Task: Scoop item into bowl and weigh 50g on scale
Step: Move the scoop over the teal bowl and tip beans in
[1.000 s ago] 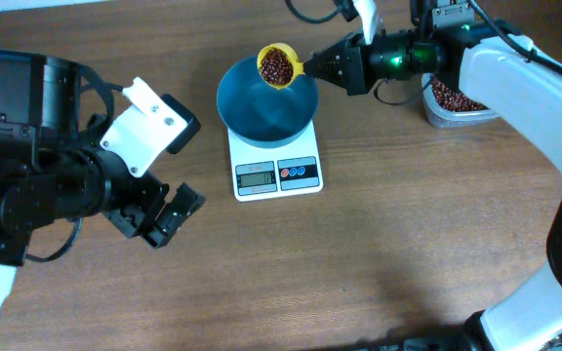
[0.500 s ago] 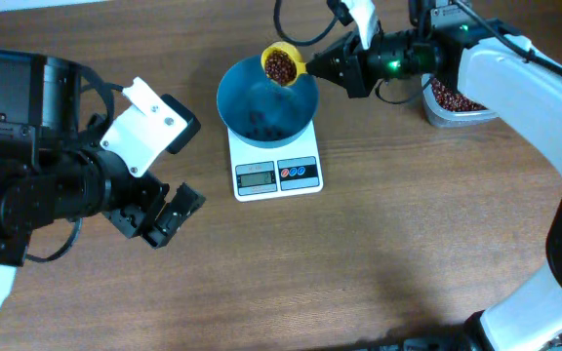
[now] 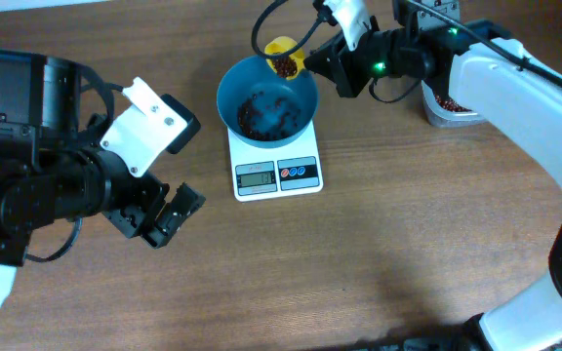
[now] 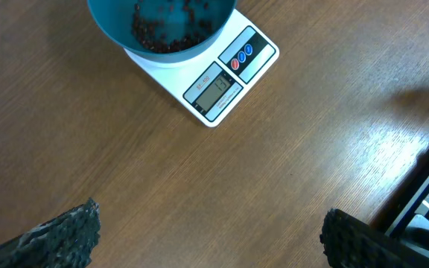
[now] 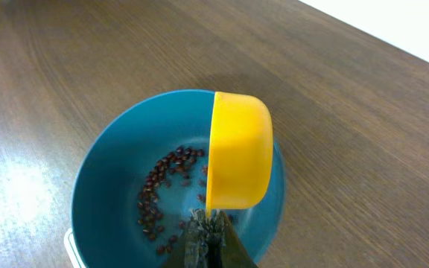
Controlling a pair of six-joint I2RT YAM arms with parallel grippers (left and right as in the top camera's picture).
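Beans [image 3: 261, 109] lie in 1 bowl [image 3: 230, 86] on 1 scale [image 3: 276, 175]. Right gripper [image 3: 328, 64] holds its jaws clamped on 1 tipped yellow scoop [image 3: 283, 54] over the scale; left gripper [image 3: 164, 222], left of the scale, has its jaws apart.

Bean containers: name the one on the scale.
The blue bowl, on the scale; the clear tub stands on the table, the yellow scoop hangs tipped above the bowl.

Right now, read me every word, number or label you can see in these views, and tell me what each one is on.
Nothing reads cleanly.
scale display: dark digits show, too blurred to read.
red and blue buttons: any marks are too small to read.
blue bowl and yellow scoop: no lettering shows.
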